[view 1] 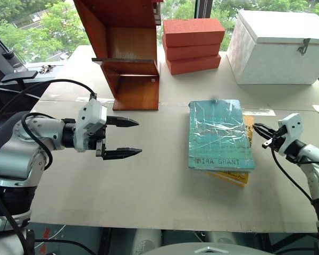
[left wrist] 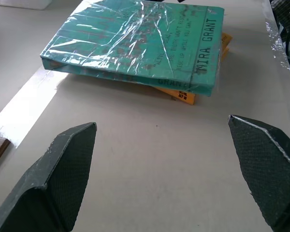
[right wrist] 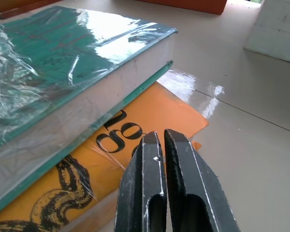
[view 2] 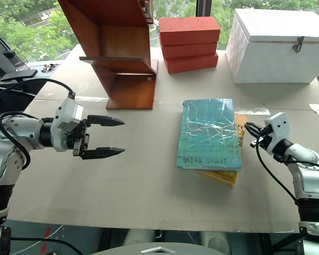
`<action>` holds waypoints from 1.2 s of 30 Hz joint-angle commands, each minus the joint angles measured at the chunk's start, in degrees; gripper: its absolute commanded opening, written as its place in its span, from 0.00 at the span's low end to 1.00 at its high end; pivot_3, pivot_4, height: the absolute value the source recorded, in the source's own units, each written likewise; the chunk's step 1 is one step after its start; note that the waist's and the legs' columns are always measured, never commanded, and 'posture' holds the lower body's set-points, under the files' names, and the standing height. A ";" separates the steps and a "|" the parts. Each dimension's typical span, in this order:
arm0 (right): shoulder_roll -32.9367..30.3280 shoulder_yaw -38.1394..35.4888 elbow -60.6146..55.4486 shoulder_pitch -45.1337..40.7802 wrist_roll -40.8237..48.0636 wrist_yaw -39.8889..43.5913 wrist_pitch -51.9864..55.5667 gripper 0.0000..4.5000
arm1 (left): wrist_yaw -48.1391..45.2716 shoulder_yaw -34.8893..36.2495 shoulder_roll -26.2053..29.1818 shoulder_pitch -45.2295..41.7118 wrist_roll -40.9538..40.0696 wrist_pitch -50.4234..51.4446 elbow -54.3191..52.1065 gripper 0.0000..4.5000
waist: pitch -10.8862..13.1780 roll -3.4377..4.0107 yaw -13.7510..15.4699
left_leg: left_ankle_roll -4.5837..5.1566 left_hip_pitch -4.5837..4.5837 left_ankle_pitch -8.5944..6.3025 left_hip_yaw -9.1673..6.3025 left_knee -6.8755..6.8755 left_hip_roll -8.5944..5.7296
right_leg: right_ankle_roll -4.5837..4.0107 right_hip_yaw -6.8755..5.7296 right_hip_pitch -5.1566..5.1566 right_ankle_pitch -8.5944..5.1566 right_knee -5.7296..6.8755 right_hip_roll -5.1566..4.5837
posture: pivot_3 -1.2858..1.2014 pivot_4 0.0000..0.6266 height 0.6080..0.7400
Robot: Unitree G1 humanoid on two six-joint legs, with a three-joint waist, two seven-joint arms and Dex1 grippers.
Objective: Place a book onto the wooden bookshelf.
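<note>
Left jaws: left gripper [view 1: 128, 137] hangs over bare worktop [view 1: 149, 191], jaws released and spread wide, nothing between them, pointing across toward the book.
Right jaws: right gripper [right wrist: 164, 145] clenched, the two fingers pressed together on nothing, tips low at the book's right-hand edge, over the corner of the yellow-orange book [right wrist: 150, 125].
Book vs jaws: the book [view 1: 220, 134] lies flat, cover up, stacked on the yellow-orange book; well apart from the left jaws, just beside the right jaws. Contact with the right tips: cannot tell.
Bookshelf: wooden bookshelf [view 1: 128, 50] stands at the back of the worktop, beyond the left gripper, apart from the book; ledge looks free.
Step (judgement): approach; book not yet gripped or lifted.
Next move calls for (judgement): likely closed right tips working under or against the book's edge to raise or slide it, left jaws closing in to grasp the cover side.
</note>
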 commanded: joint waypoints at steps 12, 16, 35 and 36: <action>1.07 1.19 -4.36 0.23 2.00 3.59 1.44 0.00 | -0.58 1.04 0.68 0.34 0.51 -1.27 1.33 0.99 | 0.00 0.00 0.02 | 0.00 0.00 0.00 0.00 0.00 0.00 | 0.00 -0.01 0.00 0.00 0.00 0.00 | 0.52 0.24 0.85; 1.72 2.05 -4.76 0.35 1.44 3.66 1.44 0.00 | -0.95 0.67 0.50 -0.26 0.84 -1.64 2.11 0.99 | 0.00 0.00 0.01 | 0.00 0.00 0.00 0.00 0.00 0.00 | 0.00 -0.01 0.00 0.00 0.00 0.00 | 0.52 0.24 0.85; -8.84 -18.85 -22.95 16.75 19.42 11.01 10.62 0.44 | 24.65 -5.89 -20.41 -6.70 -6.73 30.73 3.71 1.00 | 0.02 -0.01 1.01 | 0.00 -0.07 0.00 -0.20 0.08 -0.17 | 0.39 -0.05 0.14 0.06 0.02 -0.10 | 0.52 0.24 0.85; -9.60 -20.81 -25.05 18.70 21.83 11.49 12.39 0.53 | 26.00 -5.90 -22.27 -7.66 -7.95 34.28 5.09 1.00 | 0.02 -0.08 0.86 | 0.00 -0.05 0.00 -0.28 0.10 -0.16 | 0.40 -0.13 0.19 0.05 0.03 -0.09 | 0.52 0.24 0.85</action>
